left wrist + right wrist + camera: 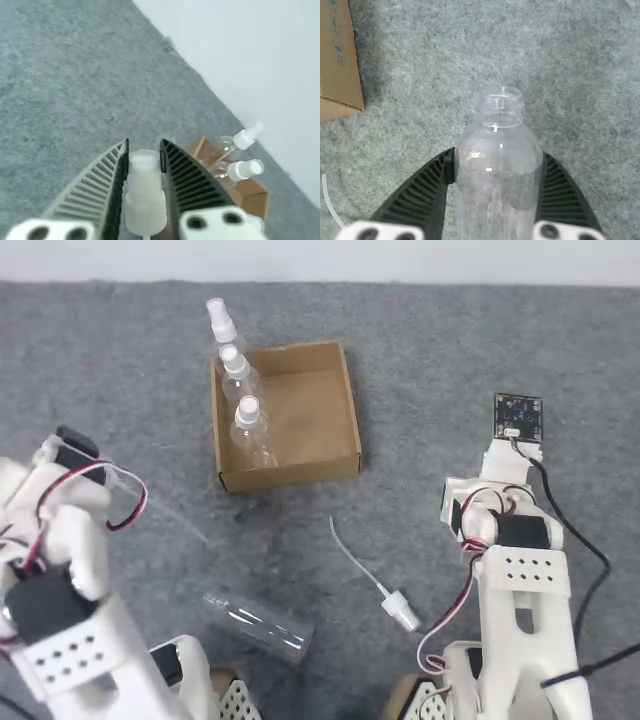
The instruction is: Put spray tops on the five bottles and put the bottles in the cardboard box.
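Overall: a grey carpet point(480, 340) is seen to cover the table, with one arm at each lower side of the high view.

Left gripper point(144, 147): the ribbed fingers are pressed against either side of a white spray top point(145, 195), which is pinched between them above the carpet.

Right gripper point(497, 156): the fingers are closed on the body of a clear open-necked bottle point(500, 125); the bare threaded neck projects beyond the fingertips, over the carpet.

Cardboard box point(300, 420): it is set open-topped on the carpet between the arms and beyond them; one corner is shown beside the right gripper in the right wrist view.

Capped bottles point(245, 400): three clear bottles fitted with white spray tops are lined up along the box's left wall. Two are clearly inside; the farthest shows its top past the far corner, and whether it is in the box cannot be told.

Lying bottle point(258, 625): a clear bottle without a top is laid on its side on the carpet, near the left arm's base.

Loose spray top point(400, 610): it is laid on the carpet just beside the right arm, its thin dip tube pointed towards the box.
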`<state>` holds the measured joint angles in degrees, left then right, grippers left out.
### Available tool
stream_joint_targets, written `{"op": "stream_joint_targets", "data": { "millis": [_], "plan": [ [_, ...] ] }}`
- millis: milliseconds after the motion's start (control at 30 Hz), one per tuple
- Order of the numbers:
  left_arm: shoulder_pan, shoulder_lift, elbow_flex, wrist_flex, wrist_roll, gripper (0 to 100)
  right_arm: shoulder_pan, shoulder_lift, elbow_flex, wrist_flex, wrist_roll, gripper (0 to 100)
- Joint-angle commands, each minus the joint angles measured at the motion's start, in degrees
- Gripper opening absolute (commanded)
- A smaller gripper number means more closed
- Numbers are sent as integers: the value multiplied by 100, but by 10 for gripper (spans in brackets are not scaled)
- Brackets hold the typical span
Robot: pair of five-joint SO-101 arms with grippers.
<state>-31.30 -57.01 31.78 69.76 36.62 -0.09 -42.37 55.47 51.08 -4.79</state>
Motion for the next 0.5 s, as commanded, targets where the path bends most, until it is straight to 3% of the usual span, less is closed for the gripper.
{"op": "stream_joint_targets", "data": {
  "millis": [0,467],
  "plan": [
    [35,-484,-66,-149,237,12,57,-268,-62,-92,-9,173],
    [35,-826,-66,-176,237,12,31,-268,-62,-101,-9,173]
  ]
}}
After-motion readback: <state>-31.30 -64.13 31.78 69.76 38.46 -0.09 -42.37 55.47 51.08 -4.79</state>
